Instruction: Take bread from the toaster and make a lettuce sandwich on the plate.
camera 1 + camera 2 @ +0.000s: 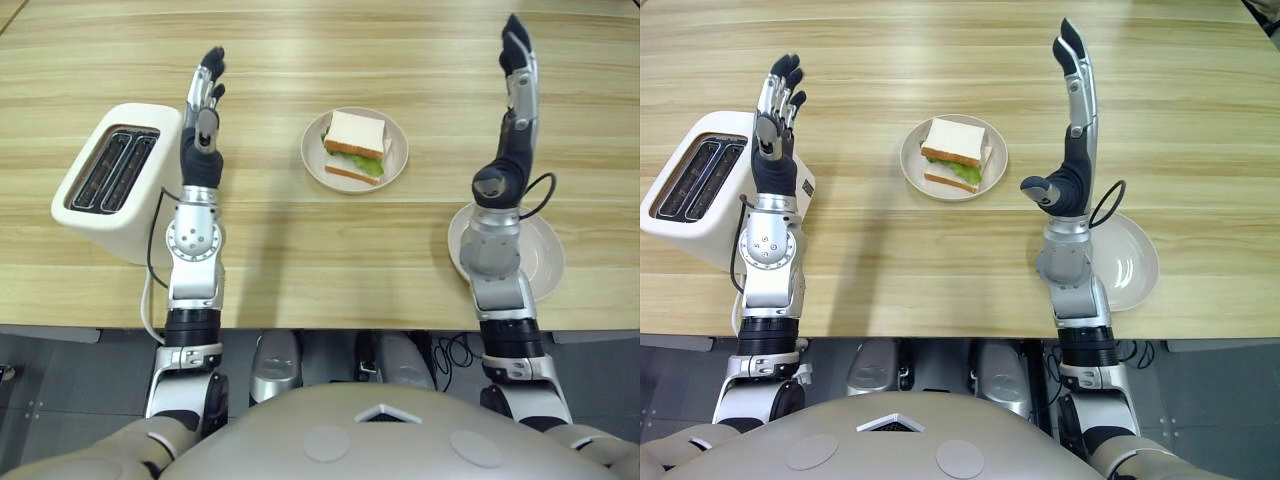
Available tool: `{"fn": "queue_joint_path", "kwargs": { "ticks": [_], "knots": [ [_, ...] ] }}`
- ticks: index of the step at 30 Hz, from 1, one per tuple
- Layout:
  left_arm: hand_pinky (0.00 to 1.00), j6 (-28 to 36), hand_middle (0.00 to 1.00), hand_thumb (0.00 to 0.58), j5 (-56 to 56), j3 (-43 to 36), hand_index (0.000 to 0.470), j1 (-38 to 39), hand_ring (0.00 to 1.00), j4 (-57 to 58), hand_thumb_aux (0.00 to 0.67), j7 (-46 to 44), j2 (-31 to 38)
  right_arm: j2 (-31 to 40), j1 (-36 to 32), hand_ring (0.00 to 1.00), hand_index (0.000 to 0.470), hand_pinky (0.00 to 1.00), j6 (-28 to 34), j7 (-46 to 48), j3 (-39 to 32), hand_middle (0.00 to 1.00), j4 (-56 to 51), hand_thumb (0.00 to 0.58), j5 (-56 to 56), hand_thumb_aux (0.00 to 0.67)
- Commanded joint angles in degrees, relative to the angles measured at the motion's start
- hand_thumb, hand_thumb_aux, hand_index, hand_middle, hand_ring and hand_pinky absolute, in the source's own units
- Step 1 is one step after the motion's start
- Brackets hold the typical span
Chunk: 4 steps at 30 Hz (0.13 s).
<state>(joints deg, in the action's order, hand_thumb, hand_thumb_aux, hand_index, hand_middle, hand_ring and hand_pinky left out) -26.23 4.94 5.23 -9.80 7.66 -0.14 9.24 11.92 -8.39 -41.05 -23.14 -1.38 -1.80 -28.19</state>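
Sandwich (pixel 356 135) sits on the round plate (pixel 397 166), mid-table, between the two arms and a bit farther out than the wrists. Two white bread slices, green lettuce (pixel 965 173) sticking out along the near-right edge between them. Top slice is a little skewed over the bottom one. The sandwich lies inside the plate rim.

Toaster (pixel 105 190), cream-coloured, stands at the table's left side, slightly angled, with its two slots (pixel 116 168) facing up and dark inside. A white cord (pixel 148 310) runs from it down over the near table edge.

Left hand (pixel 204 100) is just beside the toaster's right side, fingers (pixel 211 65) stretched straight, pointing away from the robot, grasping nothing. Can't tell if the wrist touches the toaster body.

Right hand (pixel 518 70) is well right of the plate, raised, fingers extended and released, thumb out to the side, nothing in it.

A second white dish (pixel 548 258) lies near the front edge on the right, partly under the right forearm. Wooden table (pixel 300 250) has a light plank grain.
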Motion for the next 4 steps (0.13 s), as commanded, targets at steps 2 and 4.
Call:
{"fn": "queue_joint_path", "kwargs": {
  "ticks": [2,4],
  "knots": [
    [0.00,-4.2,0.00,0.000,-0.9,1.3,0.000,-2.0,0.00,6.5,0.000,0.4,1.4,0.9,-0.3,0.00,0.000,0.00,-1.2,-1.4,0.5,0.00,-3.7,0.000,-2.4,0.000],
    [0.00,-5.6,0.00,0.000,-1.1,2.0,0.000,-2.2,0.00,6.4,0.000,1.2,1.8,1.0,-1.1,0.00,0.000,0.00,-1.2,-2.0,0.8,0.00,-3.5,0.000,-3.2,0.000]
  ]
}}
